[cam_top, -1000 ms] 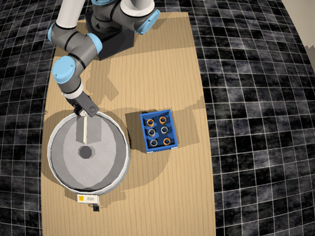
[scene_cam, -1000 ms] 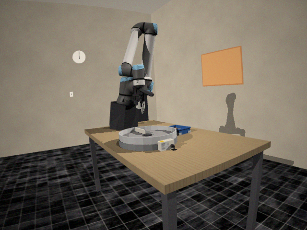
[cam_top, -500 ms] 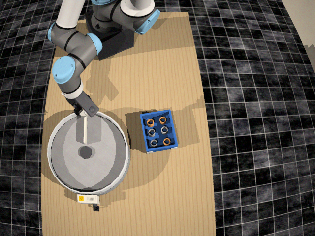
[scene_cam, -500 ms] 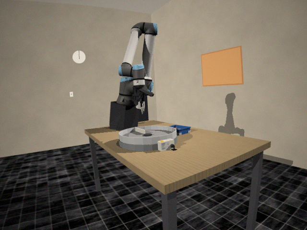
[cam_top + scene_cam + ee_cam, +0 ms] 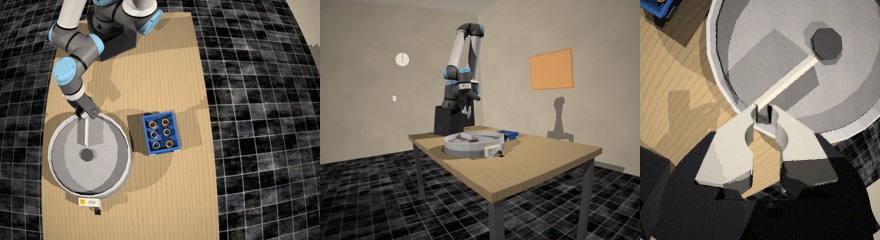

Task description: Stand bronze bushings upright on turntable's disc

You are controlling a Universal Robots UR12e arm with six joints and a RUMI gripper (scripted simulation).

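My jaws (image 5: 84, 115) (image 5: 468, 116) are pressed together at the tips, and I am not pinching anything. They point down and hang up in the air, over the edge of the big round turntable (image 5: 130, 157) (image 5: 464, 149) (image 5: 711, 35).

All three bronze bushings are in the blue crate (image 5: 176, 130) (image 5: 511, 135) (image 5: 662, 12). Seen from the top, one orange-brown ring (image 5: 153, 128) is at the upper left, another (image 5: 165, 125) is at the upper right, and the last (image 5: 169, 147) is at the lower right. The steel ones are in there too: two grey rings, one (image 5: 154, 138) at the middle left and one (image 5: 166, 135) at the middle right, and a third (image 5: 153, 145) at the lower left.

The grey disc (image 5: 103, 160) (image 5: 790, 25) has no bushings on it. A dark round hub (image 5: 87, 154) (image 5: 473, 140) (image 5: 827, 44) is in its middle, and a cream bar (image 5: 86, 133) (image 5: 466, 136) (image 5: 787, 81) goes from near the rim toward it. The turntable and crate sit apart on my wooden bench (image 5: 155, 206) (image 5: 539, 160) (image 5: 660, 75). A little white box (image 5: 89, 202) (image 5: 492, 151) with a yellow sticker is by the turntable's side.
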